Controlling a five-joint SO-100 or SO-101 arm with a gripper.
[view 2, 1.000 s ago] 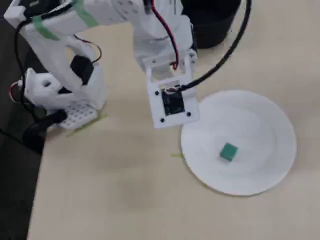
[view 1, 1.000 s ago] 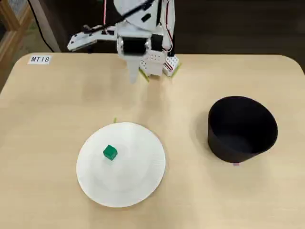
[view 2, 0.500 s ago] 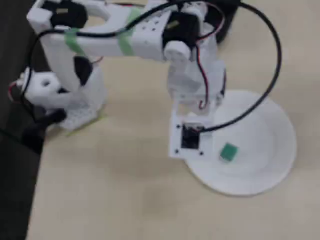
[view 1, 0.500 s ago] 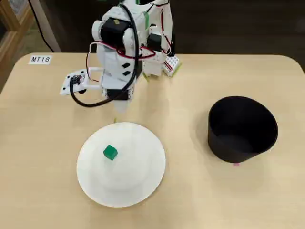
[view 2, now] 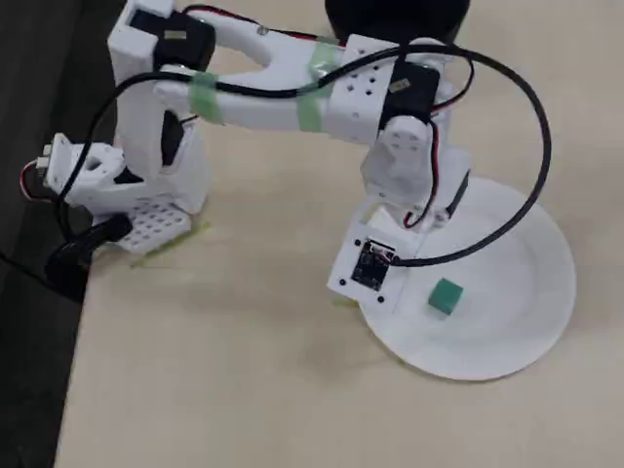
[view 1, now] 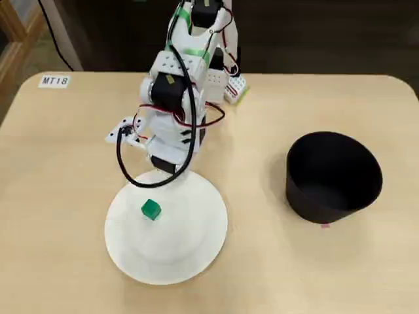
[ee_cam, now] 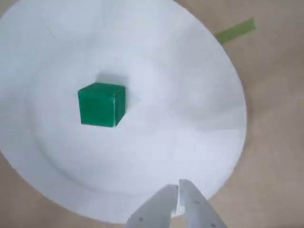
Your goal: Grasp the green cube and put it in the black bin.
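green cube point(ee_cam: 100, 104): 1, on plate point(ee_cam: 190, 71) | black bin point(view 1: 334, 175): 1

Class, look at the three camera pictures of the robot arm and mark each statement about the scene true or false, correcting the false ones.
1. The green cube lies on the white plate. True.
2. The green cube is already inside the black bin. False: the bin holds no cube; the cube is on the plate.
3. The gripper has its jaws shut with nothing between them. True, in the wrist view.
4. The jaws are touching the cube. False: bare plate separates them in the wrist view.
5. A strip of green tape lies on the table beyond the plate's rim. True.
6. The bin stands on the plate. False: it stands on the table, apart from the plate.
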